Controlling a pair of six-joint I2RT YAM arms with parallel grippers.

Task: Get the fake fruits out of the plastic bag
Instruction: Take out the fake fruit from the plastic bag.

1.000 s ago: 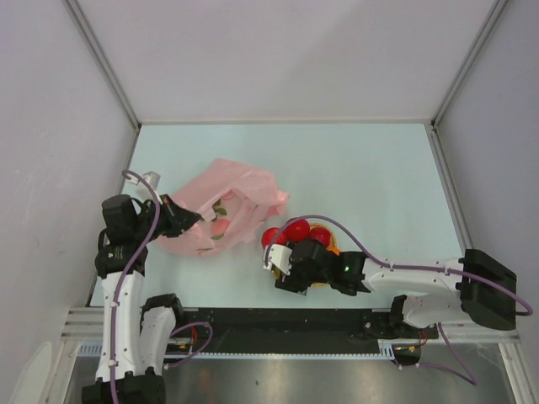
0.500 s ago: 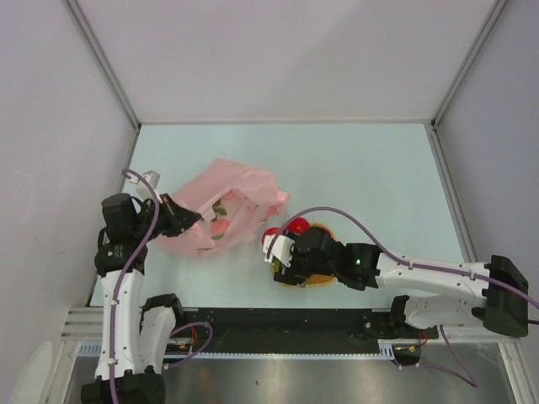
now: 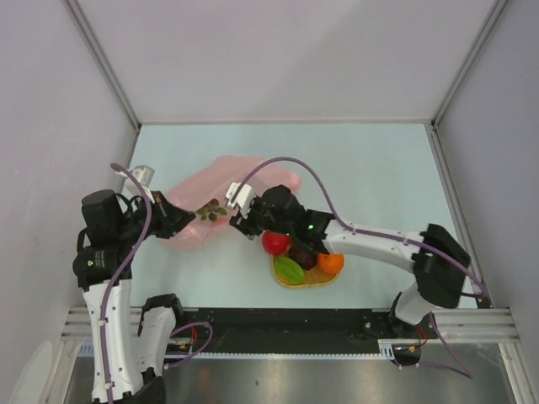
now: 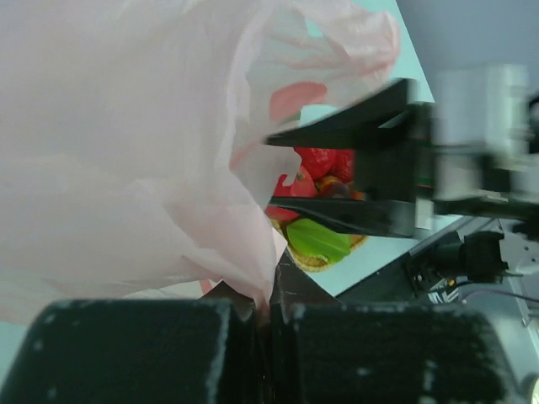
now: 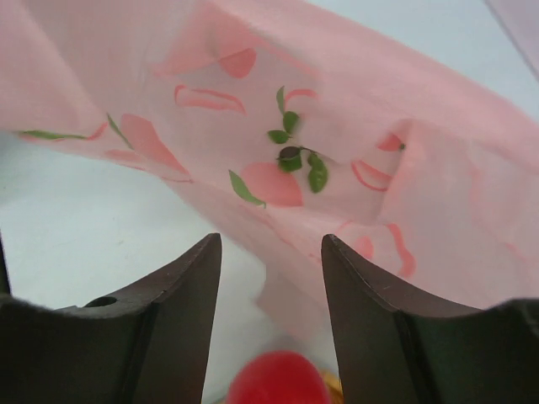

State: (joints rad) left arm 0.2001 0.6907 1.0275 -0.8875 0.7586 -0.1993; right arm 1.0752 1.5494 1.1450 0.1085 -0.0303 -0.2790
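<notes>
Right arm has swung off the woven mat (image 3: 307, 280) and across to the pink plastic bag (image 3: 189, 236), which lies left of centre on the tabletop (image 3: 362, 168). A second ago it sat over the mat among the red fruits.
Right pincer (image 3: 241, 214): at the bag's mouth, jaws apart, gripping nothing. Judgement: one drop-off done, next reach starting.
Left pincer (image 3: 174, 220): clenched on the bag's edge.
Count on mat: green fruit (image 3: 289, 269) 1; orange fruit (image 3: 330, 263) 1; dark purple fruit (image 3: 302, 257) 1; red fruit (image 3: 275, 242) 1 from above, 3 in left wrist view. The arm may hide more.
Bag contents: cannot tell; the printed pattern confuses.
</notes>
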